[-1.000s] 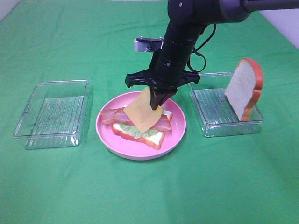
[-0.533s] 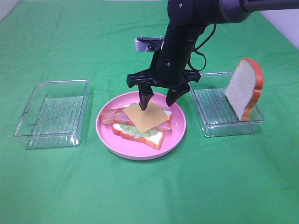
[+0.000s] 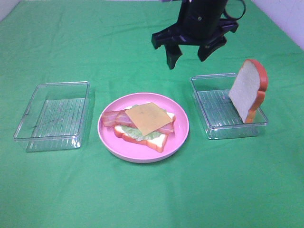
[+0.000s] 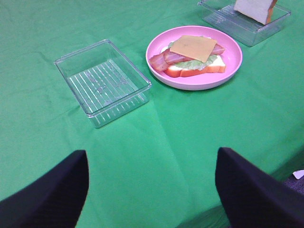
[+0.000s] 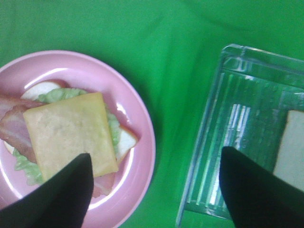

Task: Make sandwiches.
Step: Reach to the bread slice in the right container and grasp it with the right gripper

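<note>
the right gripper [image 3: 186, 55] has let go of the cheese slice [image 3: 147, 117] and pulled up & back: a sec ago it was low over the pink plate [image 3: 180, 137] w/ the slice hanging in its jaws, half a sec ago jaws just parted w/ the slice dropped flat, now it's high above the desk [image 3: 142, 199], behind the plate and toward the right-hand tray [image 3: 213, 130]. jaws wide apart, nothing in them; right wrist view [image 5: 152, 190] confirms, both tips spread w/ plate on one side and tray on the other.

the sandwich so far sits on the plate, mid desk: bottom bread slice [image 3: 154, 141], lettuce [image 3: 137, 134] peeking at the edge, bacon strips [image 3: 111, 118] sticking out toward the left tray, cheese on top, turned a bit diagonal but resting fully on the stack.

meaning for the task: cheese layer looks done, prob only the top bread left. that last bread slice [image 3: 247, 90] leans upright against the far right wall of the right tray, crust edge facing out. judging by where the gripper is headed, next step is likely grabbing it.

left gripper [image 4: 152, 190] is parked well off near the desk's front edge, jaws apart & empty. left tray [image 3: 28, 135] holds nothing visible.
</note>
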